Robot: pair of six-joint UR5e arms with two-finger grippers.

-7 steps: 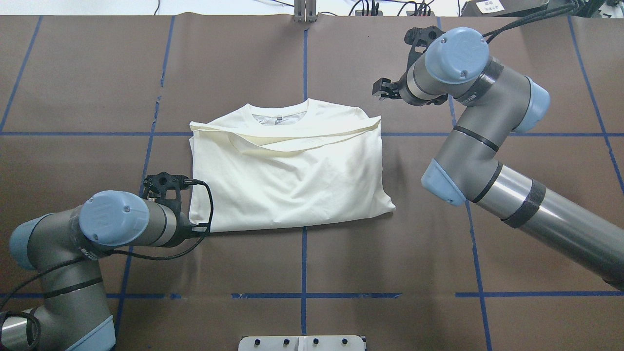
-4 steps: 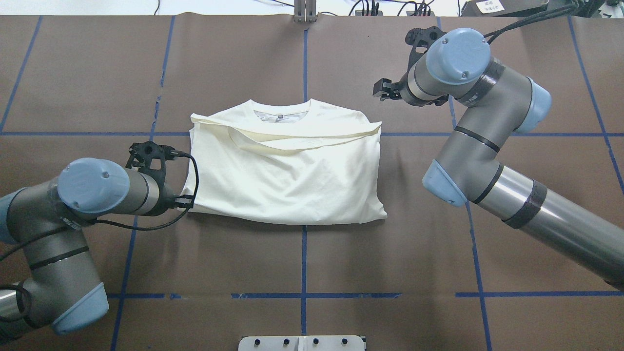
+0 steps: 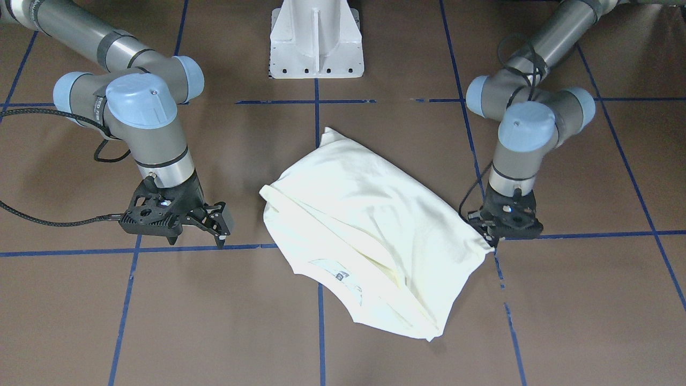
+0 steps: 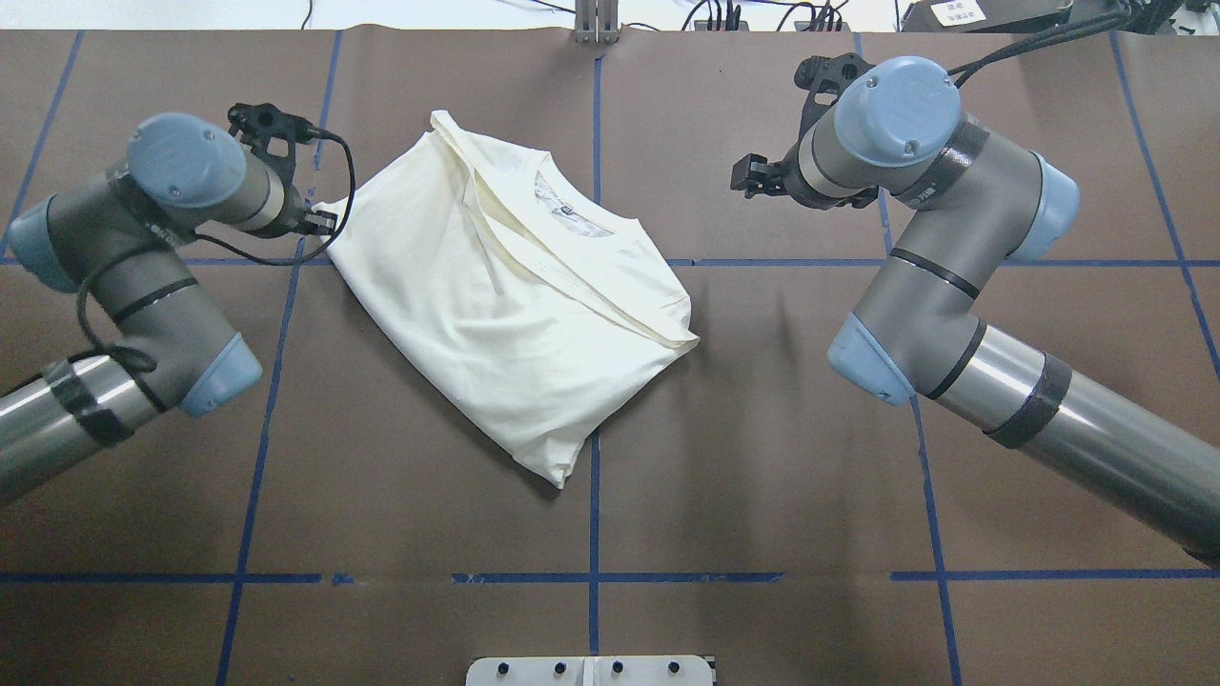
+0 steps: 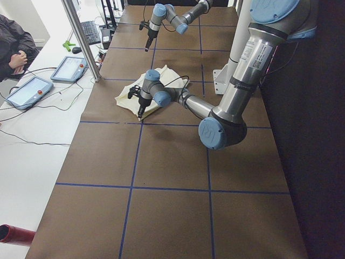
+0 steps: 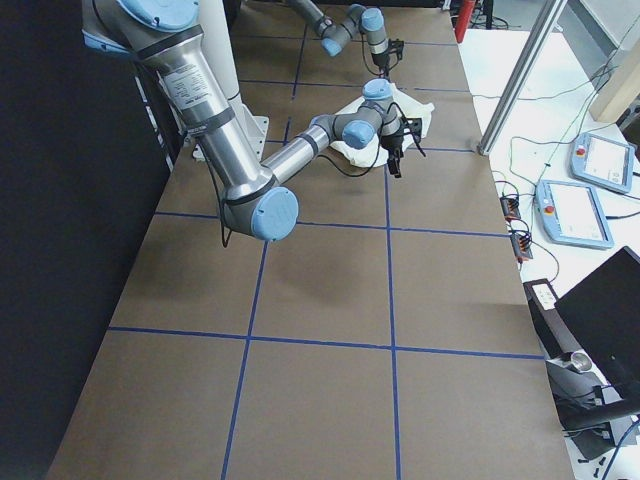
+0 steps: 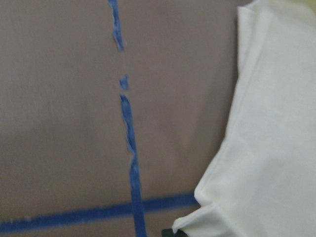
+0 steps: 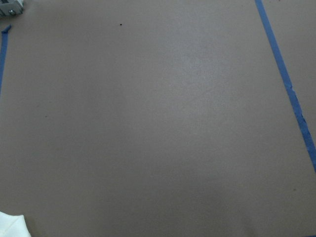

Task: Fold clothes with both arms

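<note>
The cream-white T-shirt (image 4: 505,305) lies folded and askew on the brown table, plain side up, with its collar and neck label (image 4: 570,211) showing. The print is hidden. My left gripper (image 4: 322,221) is shut on the shirt's far-left corner; the front view shows it (image 3: 489,238) low over the table pinching that corner. The left wrist view shows the cloth (image 7: 266,148) beside a blue tape line. My right gripper (image 4: 746,178) hangs open and empty above bare table to the shirt's left in the front view (image 3: 218,229). A scrap of shirt (image 8: 10,226) shows in the right wrist view.
Blue tape lines (image 4: 594,572) grid the brown table. The white pedestal base (image 3: 316,48) stands at the robot's side. A metal post (image 5: 81,38), control pendants (image 5: 29,89) and a seated person (image 5: 13,46) are off the table's far edge.
My left gripper has pulled the shirt's corner away from the robot toward the far left. The shirt has swung clockwise in the overhead view and lies diagonal. The right arm has barely moved.
</note>
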